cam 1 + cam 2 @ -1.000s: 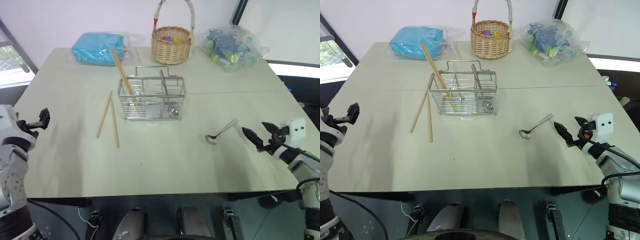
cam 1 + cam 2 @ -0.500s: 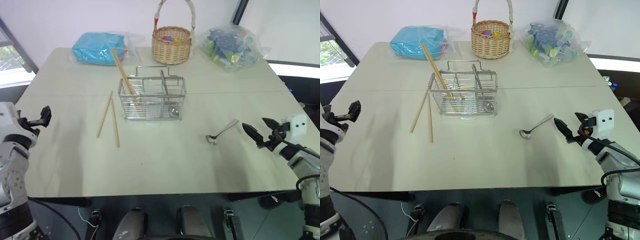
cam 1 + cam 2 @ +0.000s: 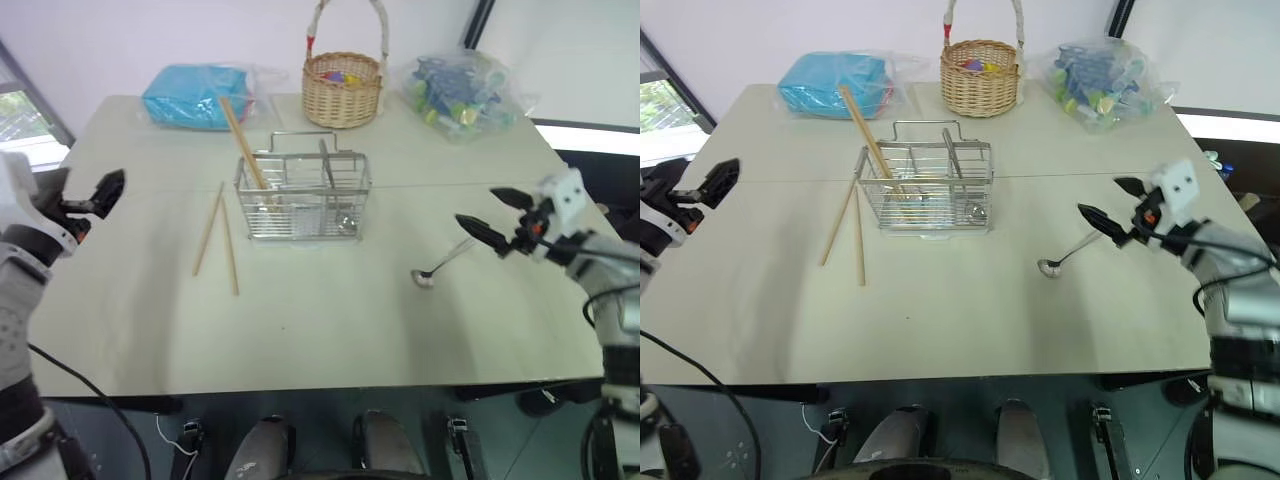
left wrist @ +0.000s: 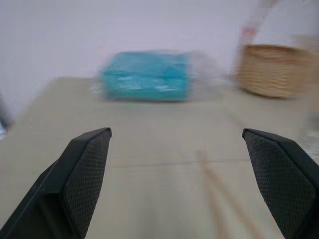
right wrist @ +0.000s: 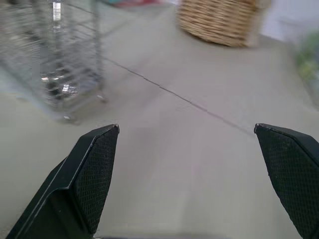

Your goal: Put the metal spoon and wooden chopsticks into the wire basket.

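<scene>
Both claws [image 3: 493,211] [image 3: 104,190] newly raised inward, spread, empty; right wrist: wire basket [image 5: 55,55] close up.

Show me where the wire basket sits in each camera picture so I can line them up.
Left eye: wire basket, upper centre of the table.
Right eye, upper centre, slightly further left.
Left wrist: cannot make it out.
Right wrist, upper left corner.
Shared landmark: the wicker basket behind it.

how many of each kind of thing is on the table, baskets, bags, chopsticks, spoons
baskets: 2, the wire basket and the wicker basket
plastic bags: 2, a blue bag and a bag of mixed items
loose wooden chopsticks: 2
chopsticks in the basket: 2
loose metal spoon: 1
total: 9
</scene>
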